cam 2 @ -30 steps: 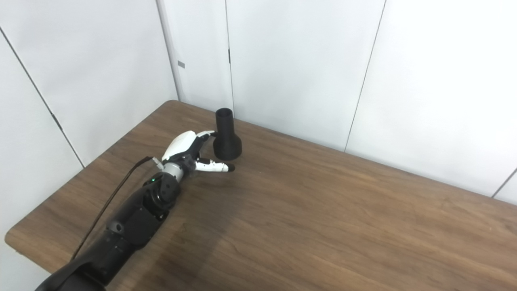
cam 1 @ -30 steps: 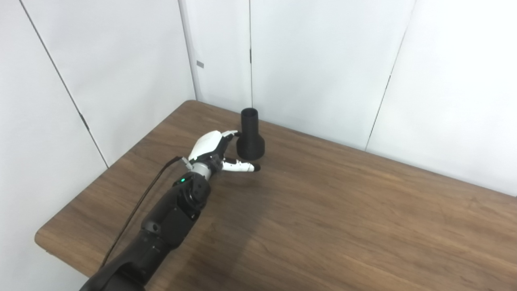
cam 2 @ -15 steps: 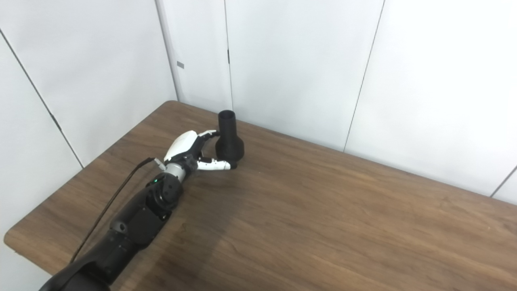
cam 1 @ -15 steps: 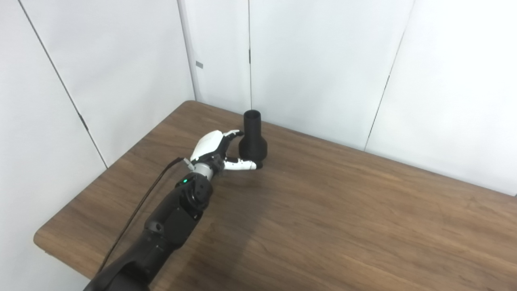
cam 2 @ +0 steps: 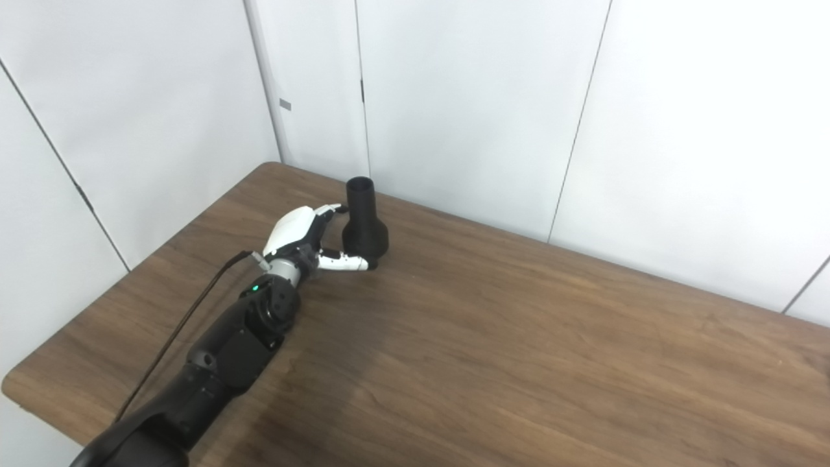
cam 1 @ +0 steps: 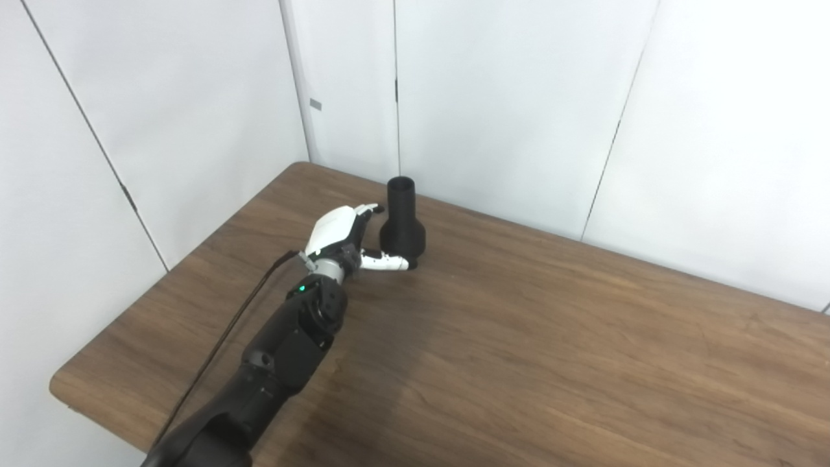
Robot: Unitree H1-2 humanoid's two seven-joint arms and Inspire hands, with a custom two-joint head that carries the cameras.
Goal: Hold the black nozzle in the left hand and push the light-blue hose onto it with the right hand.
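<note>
Here the black nozzle [cam 1: 402, 220] is seen standing upright near the table's [cam 1: 551, 363] far left corner, close to the white wall panels [cam 1: 506, 104]. The left hand [cam 1: 343, 237] is spread open beside it, thumb at the base, nothing yet gripped.

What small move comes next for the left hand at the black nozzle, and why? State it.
Probably close the left hand around the black nozzle's wide base. The nozzle stands upright on the table, the hand is open beside it with thumb in front and fingers behind, not yet gripping. No hose or right hand is in view.
</note>
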